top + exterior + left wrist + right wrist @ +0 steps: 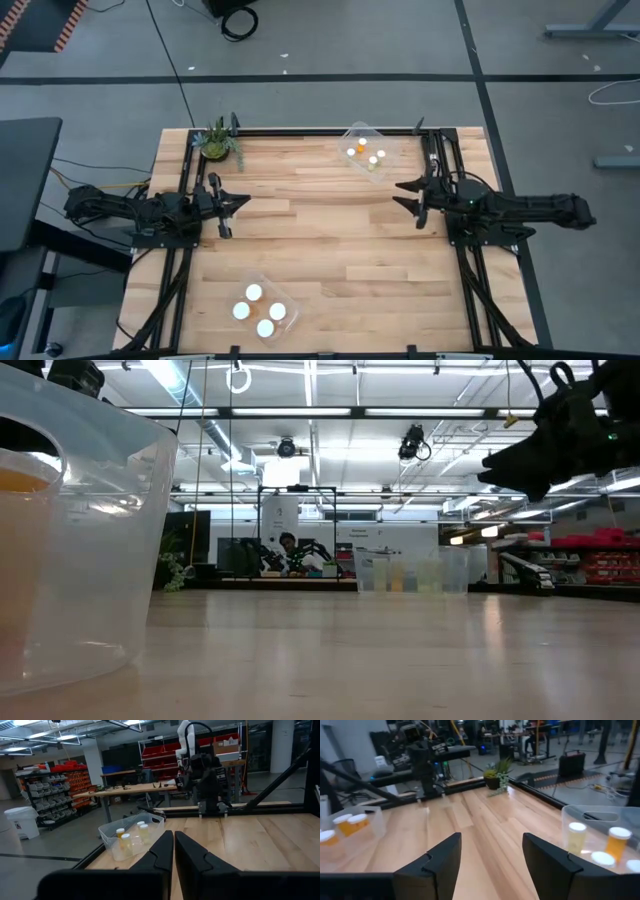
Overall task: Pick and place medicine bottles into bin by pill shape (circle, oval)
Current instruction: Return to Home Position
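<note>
The medicine bottles, amber with white caps, stand upright in two clear bins. Several narrower ones (366, 153) are in the bin (384, 146) at the table's far right, also seen in the left wrist view (131, 839). Several wider ones (261, 309) fill the bin (288, 296) near the front left. At the table's left edge my left gripper (243, 202) is shut and level, holding nothing (174, 846). My right gripper (399, 195) hovers at the right edge, open with nothing between its fingers (492, 857).
A small green potted plant (217, 141) stands at the far left corner. Black frame rails (300, 130) run along the table's far and side edges. Bare wood (320, 230) lies between the two grippers. In the low view the near bin (70, 530) fills the left.
</note>
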Tool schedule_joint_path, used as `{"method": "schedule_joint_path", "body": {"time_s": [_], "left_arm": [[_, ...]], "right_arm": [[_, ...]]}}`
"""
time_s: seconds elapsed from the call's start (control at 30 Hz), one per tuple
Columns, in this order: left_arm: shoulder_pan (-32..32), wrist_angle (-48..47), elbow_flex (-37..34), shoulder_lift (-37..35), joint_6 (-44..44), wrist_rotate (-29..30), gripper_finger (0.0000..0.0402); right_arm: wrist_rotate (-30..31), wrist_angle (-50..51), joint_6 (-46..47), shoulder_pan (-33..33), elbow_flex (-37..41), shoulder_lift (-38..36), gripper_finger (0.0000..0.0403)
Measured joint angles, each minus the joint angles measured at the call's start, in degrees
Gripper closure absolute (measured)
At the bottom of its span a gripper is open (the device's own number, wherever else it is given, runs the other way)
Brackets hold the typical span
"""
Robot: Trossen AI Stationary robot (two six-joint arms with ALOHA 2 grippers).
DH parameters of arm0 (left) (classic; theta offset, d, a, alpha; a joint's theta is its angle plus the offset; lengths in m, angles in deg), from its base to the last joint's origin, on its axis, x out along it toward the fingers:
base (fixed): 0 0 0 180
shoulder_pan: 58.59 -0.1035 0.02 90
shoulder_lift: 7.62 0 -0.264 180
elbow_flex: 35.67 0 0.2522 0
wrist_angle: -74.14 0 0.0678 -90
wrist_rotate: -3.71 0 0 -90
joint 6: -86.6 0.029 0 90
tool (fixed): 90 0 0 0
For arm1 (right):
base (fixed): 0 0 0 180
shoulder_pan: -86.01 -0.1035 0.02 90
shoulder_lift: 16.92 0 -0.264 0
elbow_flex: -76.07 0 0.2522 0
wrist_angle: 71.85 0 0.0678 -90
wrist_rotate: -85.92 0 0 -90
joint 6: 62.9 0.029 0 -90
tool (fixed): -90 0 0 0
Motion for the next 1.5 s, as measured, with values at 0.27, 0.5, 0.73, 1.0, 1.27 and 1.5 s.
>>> {"method": "schedule_joint_path", "body": {"time_s": [0.27,0.5,0.73,1.0,1.27,1.5], "left_arm": [[0.0,0.0,0.0,0.0,0.0,0.0,0.0366],[0.0,0.0,0.0,0.0,0.0,0.0,0.0373],[0.0,0.0,0.0,0.0,0.0,0.0,0.0377],[0.0,0.0,0.0,0.0,0.0,0.0,0.0366],[0.0,0.0,0.0,0.0,0.0,0.0,0.0376],[0.0,0.0,0.0,0.0,0.0,0.0,0.0373]], "right_arm": [[1.0,0.6,3.1,0.0,3.3,-4.8,0.0185],[3.3,4.9,3.5,0.0,2.1,-3.6,0.0185],[3.3,5.0,3.4,0.0,2.1,-3.4,0.0185],[3.3,5.0,3.4,0.0,2.1,-3.4,0.0185],[3.3,5.1,3.4,0.0,2.1,-3.4,0.0185],[3.3,5.1,3.4,0.0,2.1,-3.4,0.0185]]}}
